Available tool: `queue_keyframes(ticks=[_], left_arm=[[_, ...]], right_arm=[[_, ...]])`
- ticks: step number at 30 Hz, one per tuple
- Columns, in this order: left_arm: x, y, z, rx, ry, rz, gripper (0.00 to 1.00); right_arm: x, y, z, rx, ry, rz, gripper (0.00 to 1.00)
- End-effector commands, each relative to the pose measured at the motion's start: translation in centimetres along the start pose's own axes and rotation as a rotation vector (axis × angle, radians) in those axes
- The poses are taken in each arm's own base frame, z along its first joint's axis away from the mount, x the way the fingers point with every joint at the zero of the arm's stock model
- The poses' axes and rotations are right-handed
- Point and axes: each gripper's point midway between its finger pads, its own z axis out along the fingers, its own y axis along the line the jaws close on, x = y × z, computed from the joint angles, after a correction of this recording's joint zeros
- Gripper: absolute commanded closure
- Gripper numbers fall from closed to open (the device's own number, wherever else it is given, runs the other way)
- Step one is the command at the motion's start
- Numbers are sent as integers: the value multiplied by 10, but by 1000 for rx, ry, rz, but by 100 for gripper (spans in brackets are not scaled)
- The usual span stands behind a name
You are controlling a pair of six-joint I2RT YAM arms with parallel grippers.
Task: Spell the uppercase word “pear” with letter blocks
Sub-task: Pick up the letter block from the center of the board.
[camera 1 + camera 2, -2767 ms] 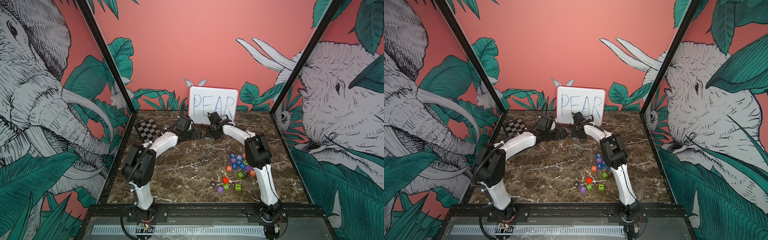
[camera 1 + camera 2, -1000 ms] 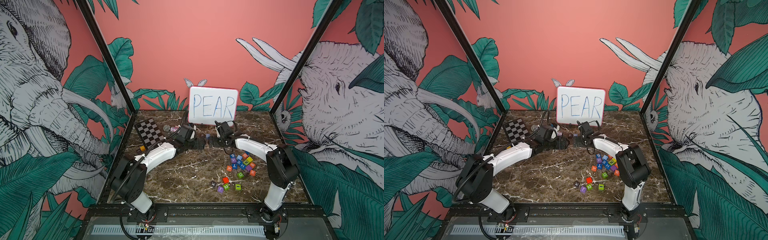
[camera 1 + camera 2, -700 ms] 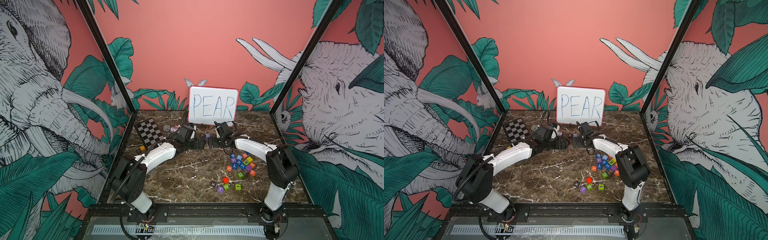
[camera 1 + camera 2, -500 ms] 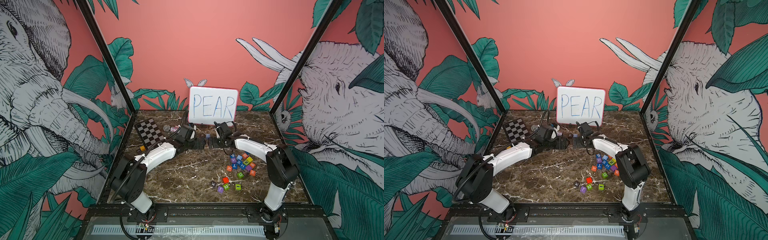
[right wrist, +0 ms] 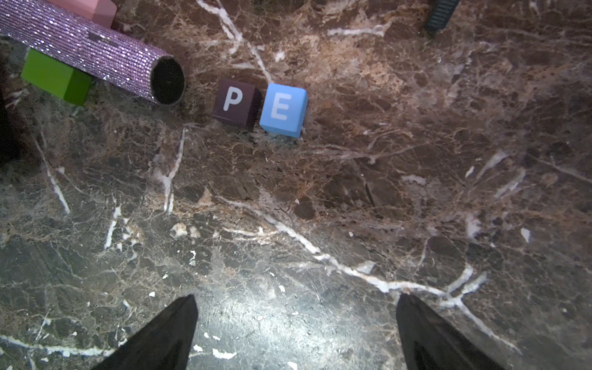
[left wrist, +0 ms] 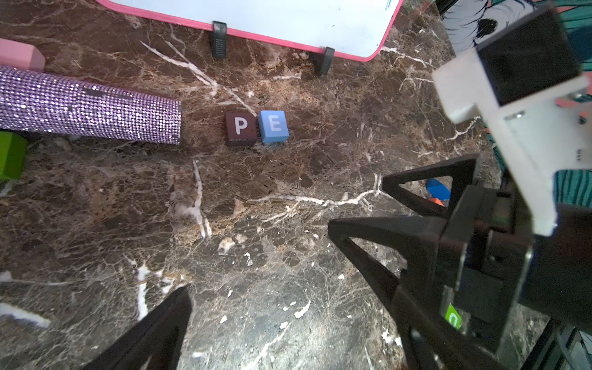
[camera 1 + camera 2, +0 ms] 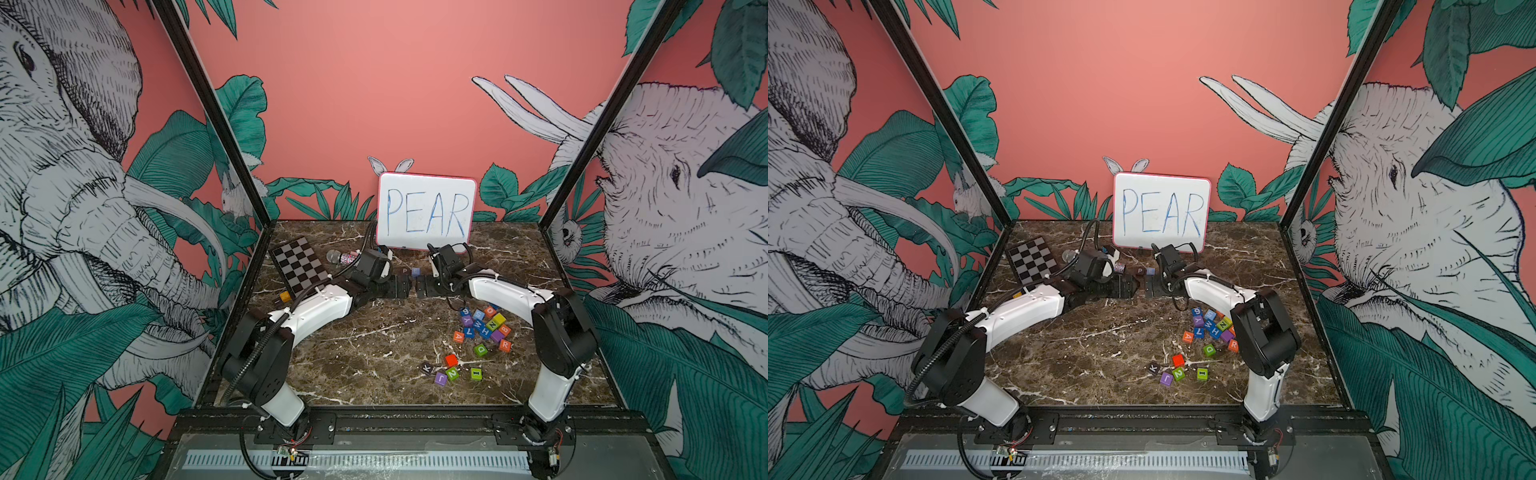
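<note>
Only the top views took in both arms at once. Each reached low and forward from its base, elbow bowed outward and forearm turned in, so that the left claw [image 7: 402, 287] and the right claw [image 7: 423, 286] met nose to nose low over the tabletop [image 7: 374, 349]. Those views alone showed the orange A block [image 7: 458, 336] and the orange R block [image 7: 504, 345], apart from each other at the near edge of the heap [image 7: 484, 324] of coloured cubes, well behind the right claw and beside its forearm

The wrist views enlarged what the top views kept small. The dark P block [image 6: 241, 128] and the light blue E block [image 6: 274, 126] lay letters up, side by side just ahead of both claws, between them and the board [image 7: 427, 212] (in the right wrist view the E sat slightly askew, one corner against the P). Beyond the P lay a glittery purple tube [image 6: 89, 109]. The left wrist view saw it side-on, while the right wrist view looked into its dark open end, with a green block [image 5: 54, 77] against it

The right claw's fingertips [image 5: 182, 310] stood wide apart with nothing between them. The left wrist view caught the right claw's two triangular fingers [image 6: 384, 227] facing it; the left claw too stood wide and held nothing
</note>
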Motion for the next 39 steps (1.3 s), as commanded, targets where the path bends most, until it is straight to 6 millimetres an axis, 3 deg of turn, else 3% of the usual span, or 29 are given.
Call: queue_keyframes(ticks=[1,8,16,26,31,39], left_arm=[[-11,-14,-5,50,-25,0,1],[-9,-25,-7,99,16,-20,1],[27,-22,-2,144,74,-84,3],[46,-35,-1,217,148,-47,5],[49,-38,4,227,192,-17,4],[47,-45,8,257,206,8,3]], right_arm=[[-18,5,-28,2,-59,-9,1],[3,-5,-59,27,-38,-10,1],[40,-19,-78,48,17,1,11],[96,-43,-83,147,201,7,23],[127,-44,-85,142,306,76,31],[154,-51,-78,168,307,200,38]])
